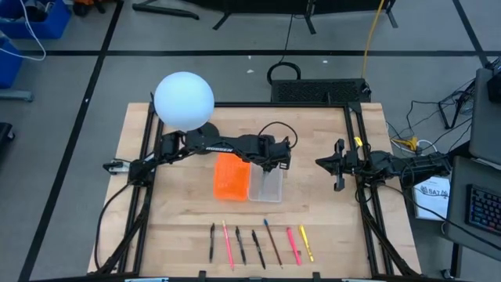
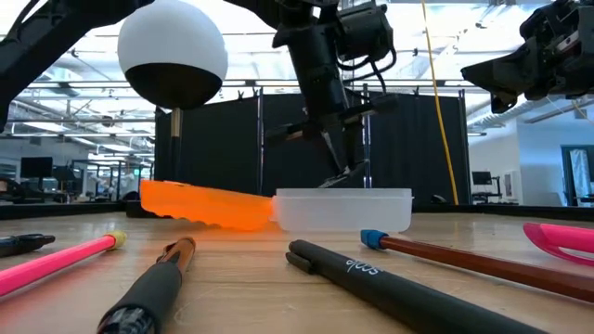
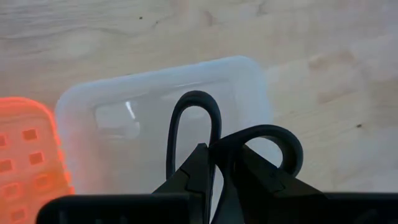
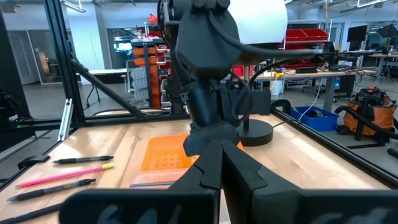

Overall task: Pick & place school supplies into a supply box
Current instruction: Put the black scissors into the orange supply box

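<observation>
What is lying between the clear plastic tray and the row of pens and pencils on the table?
Nothing: the high view shows bare wooden table between clear plastic tray and pen row.

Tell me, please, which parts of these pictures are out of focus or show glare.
Low view: the black pen and pink pen nearest the camera are blurred, while the clear box is sharper. Left wrist view: the scissors in the left tool look soft, with a small glare spot on the box. Right wrist view: the right tool is blurred.
</observation>
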Action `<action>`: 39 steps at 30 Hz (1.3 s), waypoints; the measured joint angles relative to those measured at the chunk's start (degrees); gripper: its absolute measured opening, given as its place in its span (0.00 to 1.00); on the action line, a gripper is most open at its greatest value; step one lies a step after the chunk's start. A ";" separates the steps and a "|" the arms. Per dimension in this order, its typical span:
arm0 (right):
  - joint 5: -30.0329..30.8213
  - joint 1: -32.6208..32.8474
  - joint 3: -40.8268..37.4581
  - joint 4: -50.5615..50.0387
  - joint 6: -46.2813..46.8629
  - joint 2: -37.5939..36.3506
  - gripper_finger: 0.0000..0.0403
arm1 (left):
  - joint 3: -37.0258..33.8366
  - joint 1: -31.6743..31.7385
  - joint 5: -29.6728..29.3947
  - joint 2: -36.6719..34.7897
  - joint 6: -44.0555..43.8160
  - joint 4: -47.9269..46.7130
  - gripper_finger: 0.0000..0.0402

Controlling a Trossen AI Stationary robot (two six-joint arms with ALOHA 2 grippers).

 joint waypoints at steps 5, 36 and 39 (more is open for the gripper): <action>0.01 -0.01 0.02 0.02 0.00 0.00 0.00 | 0.00 0.56 0.04 0.06 0.23 0.12 0.14; -0.01 0.01 0.01 0.03 -1.20 0.00 0.00 | -0.09 0.94 -2.40 0.49 -3.33 -4.61 0.13; 0.00 0.02 0.01 0.04 -1.24 0.00 0.00 | -0.09 0.19 -4.11 0.49 -4.34 -7.56 0.13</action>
